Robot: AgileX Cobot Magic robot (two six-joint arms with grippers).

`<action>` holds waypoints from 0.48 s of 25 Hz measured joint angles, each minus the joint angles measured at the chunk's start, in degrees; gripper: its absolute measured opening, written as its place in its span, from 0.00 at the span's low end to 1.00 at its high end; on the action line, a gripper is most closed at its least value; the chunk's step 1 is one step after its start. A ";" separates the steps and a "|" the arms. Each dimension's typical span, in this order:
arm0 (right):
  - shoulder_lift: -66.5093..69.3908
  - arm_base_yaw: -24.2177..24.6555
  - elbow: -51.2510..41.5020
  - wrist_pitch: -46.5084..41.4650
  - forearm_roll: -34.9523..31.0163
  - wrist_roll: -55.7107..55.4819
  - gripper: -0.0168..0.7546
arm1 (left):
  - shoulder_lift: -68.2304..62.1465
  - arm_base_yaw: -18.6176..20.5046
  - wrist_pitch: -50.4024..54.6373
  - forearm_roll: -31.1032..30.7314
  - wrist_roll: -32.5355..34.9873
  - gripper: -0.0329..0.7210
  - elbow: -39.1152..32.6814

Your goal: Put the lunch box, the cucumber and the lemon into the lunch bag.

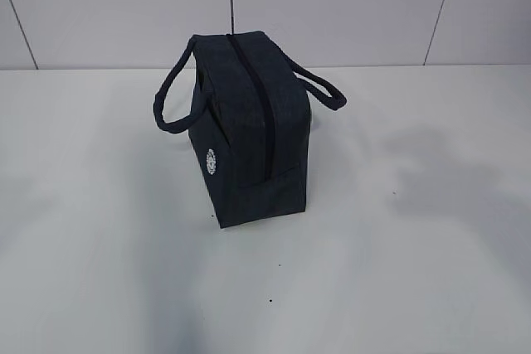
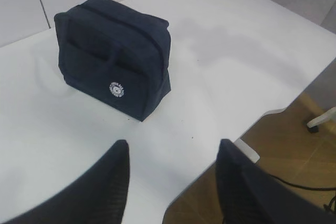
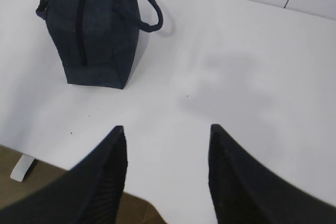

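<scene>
While both grippers hang spread and empty, the zipped lunch bag (image 1: pixel 247 126) stands ahead between them, zipper (image 1: pixel 253 93) running away.

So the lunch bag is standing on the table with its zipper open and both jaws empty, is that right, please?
Not quite: the zipper is closed, running shut along the top of the lunch bag, as the exterior view shows. The bag does stand on the table, and both jaws are empty.

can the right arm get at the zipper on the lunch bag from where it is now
Probably yes. The right gripper hangs open and empty at the table's near edge, and only bare table lies between it and the lunch bag. The closed zipper runs along the top, uncovered.
</scene>
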State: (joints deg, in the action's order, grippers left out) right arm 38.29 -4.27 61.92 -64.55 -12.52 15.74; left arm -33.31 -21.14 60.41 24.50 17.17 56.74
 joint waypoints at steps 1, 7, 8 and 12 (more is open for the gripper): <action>-2.94 0.00 -3.13 0.43 -0.48 0.00 0.51 | 1.99 0.00 0.00 -0.51 0.00 0.53 -1.70; -18.89 0.00 -18.54 0.94 -4.37 0.00 0.51 | 15.05 -0.09 3.11 -2.16 -0.66 0.53 -12.46; -21.54 0.00 -20.27 0.82 -5.00 0.00 0.51 | 17.07 -0.09 3.79 -2.16 -0.92 0.53 -13.80; -29.76 0.00 -23.72 -1.95 -3.93 -0.40 0.51 | 23.67 -0.09 5.04 -3.12 -3.16 0.52 -16.45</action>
State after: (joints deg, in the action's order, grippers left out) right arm 8.53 -4.27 38.20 -66.51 -16.45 15.34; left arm -9.64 -21.23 65.45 21.38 14.01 40.29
